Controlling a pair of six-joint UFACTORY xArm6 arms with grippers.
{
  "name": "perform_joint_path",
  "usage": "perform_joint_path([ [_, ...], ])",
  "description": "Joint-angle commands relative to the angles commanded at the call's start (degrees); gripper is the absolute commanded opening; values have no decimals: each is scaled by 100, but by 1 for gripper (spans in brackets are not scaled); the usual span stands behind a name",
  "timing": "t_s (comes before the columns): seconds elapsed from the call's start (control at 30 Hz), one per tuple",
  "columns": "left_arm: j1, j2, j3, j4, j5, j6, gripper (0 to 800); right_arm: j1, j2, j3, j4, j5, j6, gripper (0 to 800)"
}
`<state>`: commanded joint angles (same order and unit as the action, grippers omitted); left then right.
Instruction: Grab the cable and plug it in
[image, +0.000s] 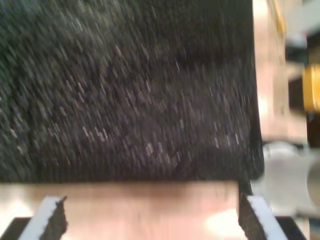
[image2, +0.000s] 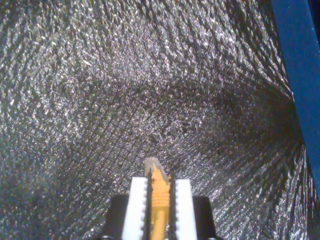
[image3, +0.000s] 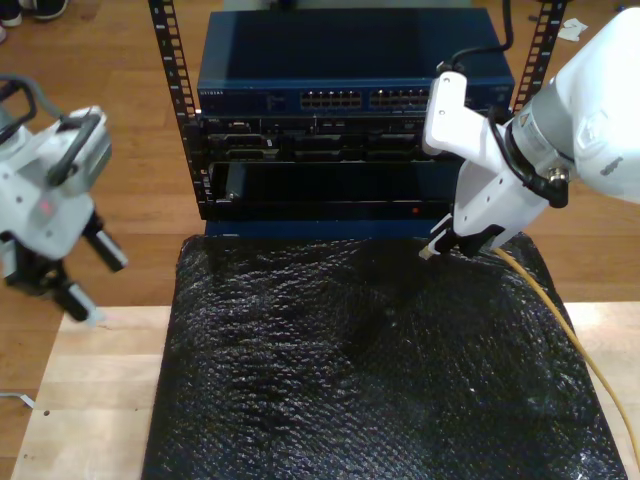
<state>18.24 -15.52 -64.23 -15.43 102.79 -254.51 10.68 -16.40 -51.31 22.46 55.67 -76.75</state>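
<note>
- My second claw (image2: 160, 192) is shut tight on the cable (image3: 560, 320), right by its tip.
- The small clear plug (image2: 152, 166) sticks out just past the claw's white fingers (image2: 136, 205), pointing straight ahead along the claw.
- In the exterior view the plug points down and toward that view's left, just above the black mat (image3: 370, 370).
- The long yellow-orange cable trails behind this claw, down toward the exterior view's lower right, over the mat.
- My first claw (image: 150, 215) is open wide, with nothing between its fingers (image: 47, 215).
- Under the first claw is the pale wooden bench (image: 145, 205), and ahead of it is the mat's edge.
- The exterior view shows a blue box with rows of little sockets (image3: 350, 75) in a metal rack, beyond the second claw.
- The mat is bumpy and shiny.
</note>
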Motion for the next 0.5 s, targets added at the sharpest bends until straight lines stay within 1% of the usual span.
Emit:
perform_joint_path([
  [0.2,132,-659,738,844,-9,897,797,9,123,-88,-334,0,273,0],
  [0.37,668,-941,1310,1266,0,1521,797,9,255,-202,-378,0,290,0],
  [0.5,1213,-1266,1881,1319,-18,2391,798,9,316,-255,-378,9,290,0],
])
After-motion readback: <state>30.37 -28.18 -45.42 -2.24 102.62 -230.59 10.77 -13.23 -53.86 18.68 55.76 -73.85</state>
